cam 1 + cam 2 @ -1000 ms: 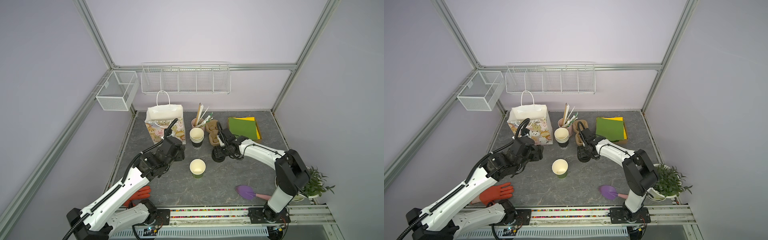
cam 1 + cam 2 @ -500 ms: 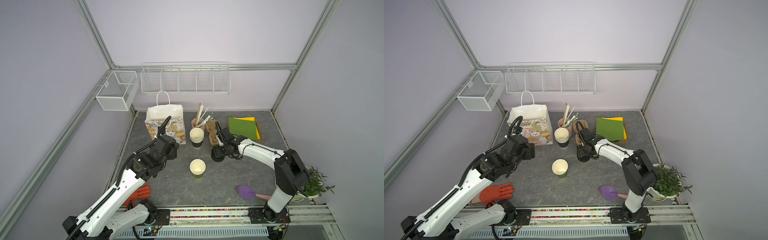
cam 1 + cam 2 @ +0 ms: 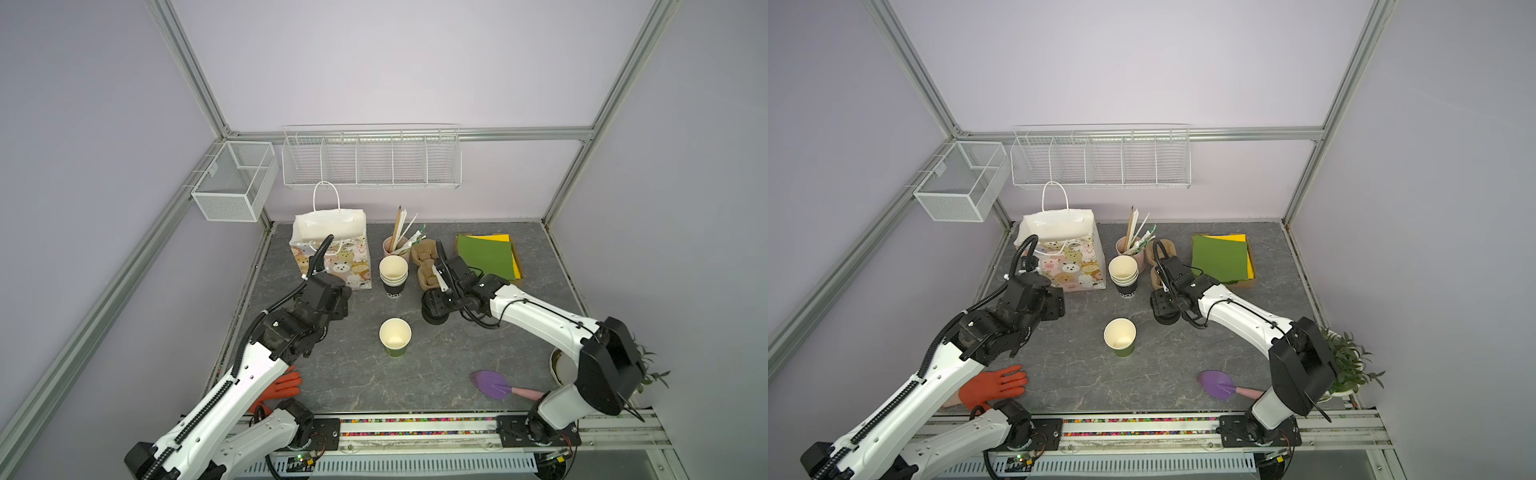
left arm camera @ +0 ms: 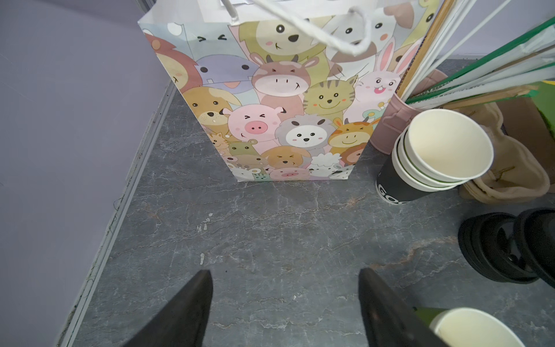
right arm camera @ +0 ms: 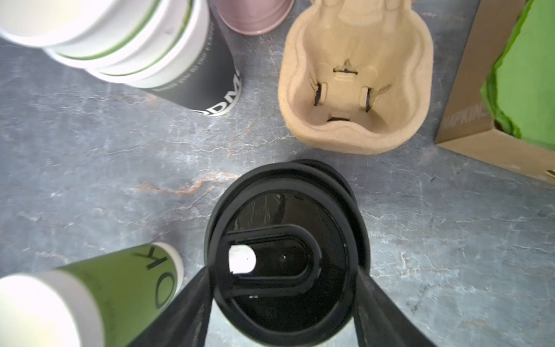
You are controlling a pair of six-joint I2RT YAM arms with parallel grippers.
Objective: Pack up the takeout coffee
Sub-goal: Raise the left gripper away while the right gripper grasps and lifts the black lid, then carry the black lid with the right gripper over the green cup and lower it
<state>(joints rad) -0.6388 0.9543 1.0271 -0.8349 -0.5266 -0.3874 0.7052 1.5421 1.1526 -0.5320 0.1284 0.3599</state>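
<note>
The takeout coffee cup (image 3: 395,337) is green paper with a cream inside. It stands upright mid-table with no lid on it, and also shows as the cup (image 5: 120,288) in the right wrist view. To its right sits a stack of black lids (image 3: 434,319). My right gripper (image 3: 434,305) is lifting the top lid off that stack. In the right wrist view the right gripper (image 5: 283,270) has its fingers pressed against both sides of the top black lid (image 5: 285,210). My left gripper (image 3: 343,307) hangs open and empty left of the cup. In its wrist view the left gripper (image 4: 285,276) faces the cartoon-animal paper bag (image 4: 270,105).
The bag (image 3: 332,249) stands open at the back left. Beside it are stacked black cups (image 3: 393,274), a pink cup of straws (image 3: 392,245), a pulp cup carrier (image 3: 426,266) and boxed green napkins (image 3: 486,255). An orange glove (image 3: 284,384), purple trowel (image 3: 492,384) and plant (image 3: 648,370) lie at the front.
My left gripper has drawn back to the left, away from the table's middle. The right gripper has closed its fingers in on the top lid and raised it off the stack.
</note>
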